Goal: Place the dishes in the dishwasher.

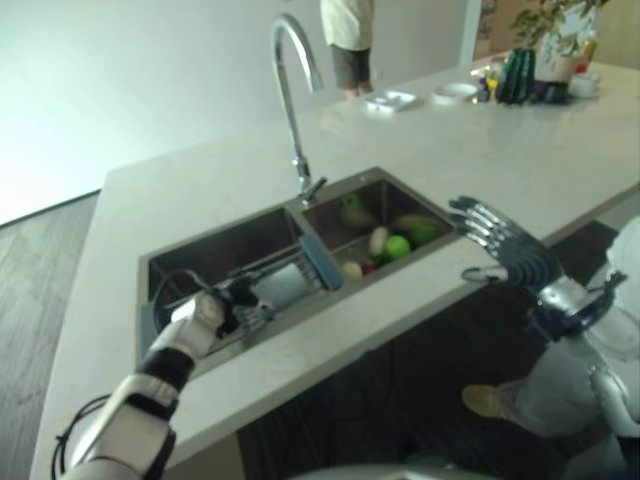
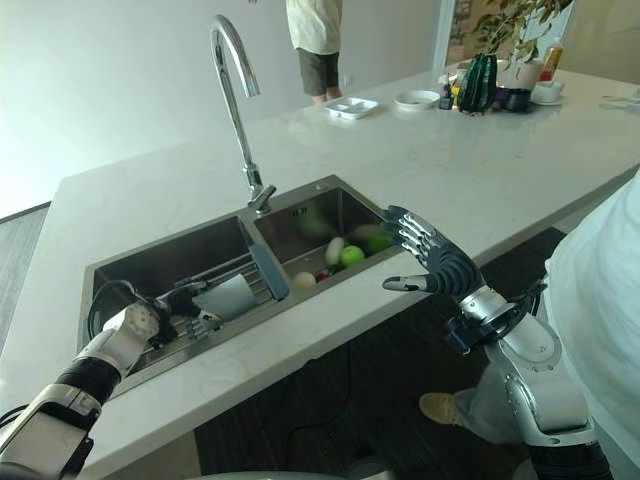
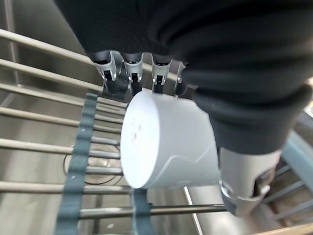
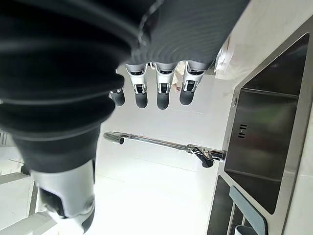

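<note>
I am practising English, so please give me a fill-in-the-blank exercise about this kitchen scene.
1. The left hand is at a white ____ over the rack.
2. The right hand hovers with its fingers ____.
3. The fruit lies in the sink's ____ basin.

Missing words: cup; open; right

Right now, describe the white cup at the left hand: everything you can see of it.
The white cup is lightly marked, smooth and matte, like ceramic or plastic, round with a flat base facing the wrist camera. It lies tipped on its side over the metal rack with grey strips, in the sink's left basin. The left hand has its fingers open at the cup's top edge. Its opening is hidden.
</note>
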Robot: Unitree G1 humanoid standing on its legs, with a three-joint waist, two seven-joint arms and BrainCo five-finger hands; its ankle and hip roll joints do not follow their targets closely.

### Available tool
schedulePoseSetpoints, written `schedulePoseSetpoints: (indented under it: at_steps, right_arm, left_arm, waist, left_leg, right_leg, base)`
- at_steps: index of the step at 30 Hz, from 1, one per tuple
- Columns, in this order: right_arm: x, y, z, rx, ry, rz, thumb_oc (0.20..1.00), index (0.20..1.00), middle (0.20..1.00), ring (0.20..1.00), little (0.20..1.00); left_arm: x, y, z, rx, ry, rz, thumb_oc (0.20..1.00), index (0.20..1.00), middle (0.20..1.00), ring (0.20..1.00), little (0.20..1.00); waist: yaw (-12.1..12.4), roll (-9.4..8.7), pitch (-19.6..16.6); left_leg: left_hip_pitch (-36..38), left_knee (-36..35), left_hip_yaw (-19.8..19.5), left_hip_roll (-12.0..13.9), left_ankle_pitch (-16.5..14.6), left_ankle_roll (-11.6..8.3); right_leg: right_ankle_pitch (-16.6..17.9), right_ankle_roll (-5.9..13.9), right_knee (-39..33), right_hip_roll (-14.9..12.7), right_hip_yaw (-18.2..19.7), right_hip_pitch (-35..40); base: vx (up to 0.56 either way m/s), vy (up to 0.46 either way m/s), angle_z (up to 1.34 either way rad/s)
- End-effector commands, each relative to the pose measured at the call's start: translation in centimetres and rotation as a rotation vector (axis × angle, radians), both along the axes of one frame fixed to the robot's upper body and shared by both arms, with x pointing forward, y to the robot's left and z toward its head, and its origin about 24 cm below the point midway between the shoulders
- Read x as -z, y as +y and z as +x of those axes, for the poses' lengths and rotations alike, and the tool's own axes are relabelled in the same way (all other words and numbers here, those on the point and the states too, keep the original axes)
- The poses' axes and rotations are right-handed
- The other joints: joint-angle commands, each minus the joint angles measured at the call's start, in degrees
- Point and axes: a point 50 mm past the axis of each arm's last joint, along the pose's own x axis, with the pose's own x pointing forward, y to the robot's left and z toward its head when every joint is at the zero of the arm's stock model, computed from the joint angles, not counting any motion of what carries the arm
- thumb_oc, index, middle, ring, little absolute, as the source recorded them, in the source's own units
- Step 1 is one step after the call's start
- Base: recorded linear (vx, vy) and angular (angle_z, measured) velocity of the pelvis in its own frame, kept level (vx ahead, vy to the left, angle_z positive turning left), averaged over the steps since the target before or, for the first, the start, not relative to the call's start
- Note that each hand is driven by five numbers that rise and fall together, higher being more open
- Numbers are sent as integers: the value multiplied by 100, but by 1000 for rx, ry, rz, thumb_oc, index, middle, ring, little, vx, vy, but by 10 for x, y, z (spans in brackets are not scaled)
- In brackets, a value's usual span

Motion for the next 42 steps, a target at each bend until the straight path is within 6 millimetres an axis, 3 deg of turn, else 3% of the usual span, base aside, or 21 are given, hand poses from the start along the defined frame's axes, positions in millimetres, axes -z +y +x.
schedulePoseSetpoints:
  at_steps: [1,14,22,42]
  right_arm:
    - [-23,3,1,-17,-122,52,1000,1000,1000,1000,1000]
    - [-18,7,-1,-33,-101,43,1000,1000,1000,1000,1000]
    - [-16,8,-3,-33,-84,37,1000,1000,1000,1000,1000]
    - [-12,6,-7,-41,-63,33,1000,1000,1000,1000,1000]
  left_arm:
    - [-26,20,15,-21,-101,109,1000,1000,1000,1000,1000]
    - [-12,34,10,-116,-97,249,1000,1000,1000,1000,1000]
    - [-3,35,7,-146,-90,241,1000,1000,1000,1000,1000]
    - [-39,33,28,-97,-307,278,1000,1000,1000,1000,1000]
  waist:
    - [-53,-95,-34]
    - [-168,-115,-47]
    - [-245,-125,-80]
    - [-452,-111,-86]
  left_leg:
    - [-11,45,-124,53,-215,142]
    - [15,45,-22,42,-228,152]
    - [26,45,30,41,-233,152]
    - [86,45,224,-13,-297,189]
  right_leg:
    - [-567,405,45,-240,150,510]
    - [-535,409,45,-219,227,478]
    - [-520,409,45,-211,270,456]
    - [-463,438,45,-172,511,370]
  base:
    - [31,-4,-1]
    - [0,0,0]
    - [6,-3,-1]
    - [12,-3,-7]
